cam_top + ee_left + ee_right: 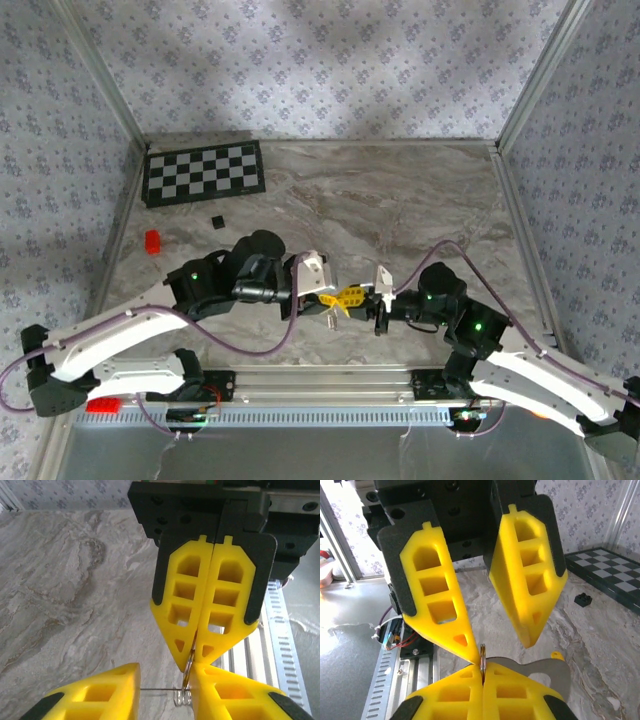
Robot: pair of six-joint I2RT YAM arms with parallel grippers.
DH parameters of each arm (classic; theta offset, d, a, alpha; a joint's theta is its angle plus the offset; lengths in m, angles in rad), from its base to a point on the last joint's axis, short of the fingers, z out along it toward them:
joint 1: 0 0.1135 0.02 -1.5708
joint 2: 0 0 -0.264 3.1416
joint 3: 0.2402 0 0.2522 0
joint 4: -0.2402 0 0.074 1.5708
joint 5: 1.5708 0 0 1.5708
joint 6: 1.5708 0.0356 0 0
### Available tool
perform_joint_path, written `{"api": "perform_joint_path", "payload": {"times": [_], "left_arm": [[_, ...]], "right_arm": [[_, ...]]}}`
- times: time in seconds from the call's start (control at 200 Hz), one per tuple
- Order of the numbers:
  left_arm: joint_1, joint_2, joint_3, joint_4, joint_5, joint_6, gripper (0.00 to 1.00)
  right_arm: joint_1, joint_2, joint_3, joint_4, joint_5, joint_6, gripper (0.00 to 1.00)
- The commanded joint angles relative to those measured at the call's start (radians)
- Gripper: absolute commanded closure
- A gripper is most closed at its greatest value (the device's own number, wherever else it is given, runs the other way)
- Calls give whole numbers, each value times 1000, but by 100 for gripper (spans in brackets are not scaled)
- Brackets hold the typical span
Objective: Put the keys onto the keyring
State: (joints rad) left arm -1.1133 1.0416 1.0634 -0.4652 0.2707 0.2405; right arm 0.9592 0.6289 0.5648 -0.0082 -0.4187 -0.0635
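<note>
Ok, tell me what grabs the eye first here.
First, the right fingers, bright yellow, shut on the thin keyring over the near middle of the marble table, with the left fingers open right opposite them. Next, the black-and-white checkerboard at the far left corner, with a small red block in front of it.

Mostly hidden keyring (482,652), keys (342,299) too small
Only a thin ring edge shows, lower centre, pinched inside the right gripper (481,664); from above the keys are a tiny yellow-silver smudge mid-frame, count unclear.
</note>
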Motion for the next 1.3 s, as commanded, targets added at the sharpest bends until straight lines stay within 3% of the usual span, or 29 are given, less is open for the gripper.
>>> {"api": "perform_joint_path", "payload": {"times": [0.0,0.205,0.45,0.84,1.294], "left_arm": [[-7,-75,-57,159,40,-99,71],[17,-188,-136,321,122,-216,73],[17,-221,-151,358,164,-256,73],[17,-191,-177,465,215,-294,70],[17,-151,-177,528,241,-321,75]], "right_arm": [[2,-33,-33,156,-34,37,100],[2,-61,-105,392,-72,111,100],[1,-63,-148,566,-62,169,100],[2,-60,-176,677,-63,208,100],[4,-80,-192,698,-78,215,100]]}}
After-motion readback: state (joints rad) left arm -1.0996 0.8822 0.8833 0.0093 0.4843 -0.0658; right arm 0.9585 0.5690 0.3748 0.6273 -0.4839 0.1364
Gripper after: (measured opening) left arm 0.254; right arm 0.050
